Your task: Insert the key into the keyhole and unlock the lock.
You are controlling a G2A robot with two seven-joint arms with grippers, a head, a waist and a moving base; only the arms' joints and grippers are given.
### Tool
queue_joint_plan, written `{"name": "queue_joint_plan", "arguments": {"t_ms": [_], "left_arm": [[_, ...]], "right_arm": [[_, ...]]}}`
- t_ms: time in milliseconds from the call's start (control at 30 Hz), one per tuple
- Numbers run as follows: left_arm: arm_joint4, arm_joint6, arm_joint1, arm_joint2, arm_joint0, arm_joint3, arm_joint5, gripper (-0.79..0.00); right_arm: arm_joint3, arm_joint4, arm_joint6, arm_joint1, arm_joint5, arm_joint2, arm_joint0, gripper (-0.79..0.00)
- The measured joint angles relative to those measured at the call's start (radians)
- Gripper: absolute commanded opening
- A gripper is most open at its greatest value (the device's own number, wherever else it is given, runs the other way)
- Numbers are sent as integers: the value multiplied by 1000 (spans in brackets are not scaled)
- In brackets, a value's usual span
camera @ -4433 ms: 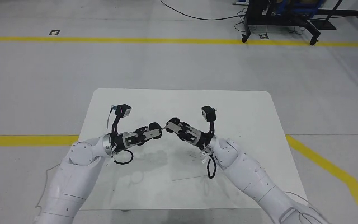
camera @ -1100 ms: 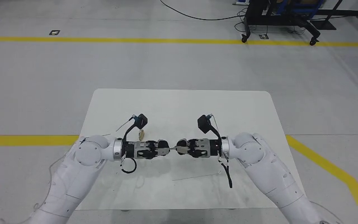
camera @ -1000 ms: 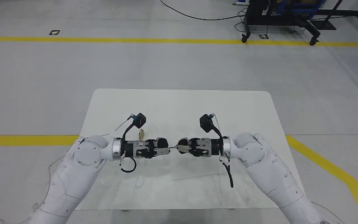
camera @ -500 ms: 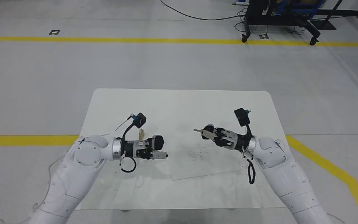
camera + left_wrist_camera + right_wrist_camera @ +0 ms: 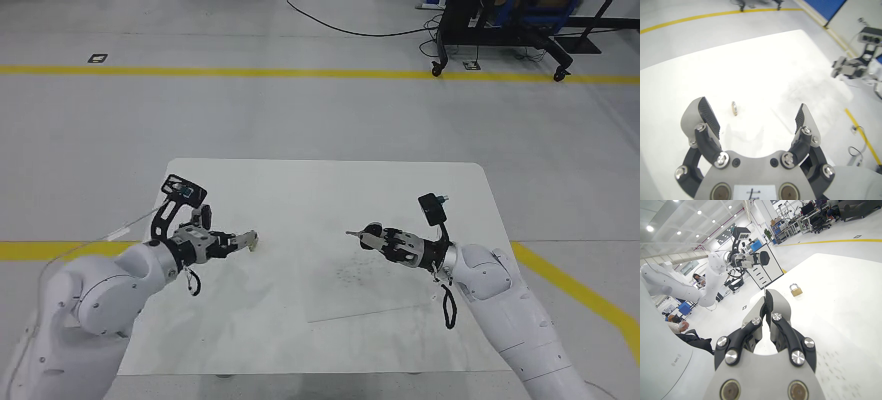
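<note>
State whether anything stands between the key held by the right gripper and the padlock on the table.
Nothing visible does: only table surface lies between the key in the right gripper and the padlock.

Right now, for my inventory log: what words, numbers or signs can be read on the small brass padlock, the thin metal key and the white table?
On the small brass padlock: nothing readable on the side shown.
On the thin metal key in the shut right gripper: too small to read.
On the white table: none.
</note>
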Motion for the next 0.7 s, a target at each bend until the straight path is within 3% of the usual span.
{"name": "queue_joint_plan", "arguments": {"t_ms": [167, 333, 400, 700], "left_arm": [[187, -81, -1, 108, -33, 62, 6, 0], [217, -86, -18, 232, -165, 236, -1, -234], [201, -86, -26, 267, -211, 291, -6, -385], [197, -90, -54, 393, -342, 439, -14, -434]], "right_arm": [[0, 0, 0, 0, 0, 0, 0, -785], [0, 0, 0, 0, 0, 0, 0, -785], [0, 0, 0, 0, 0, 0, 0, -785], [0, 0, 0, 0, 0, 0, 0, -785]]}}
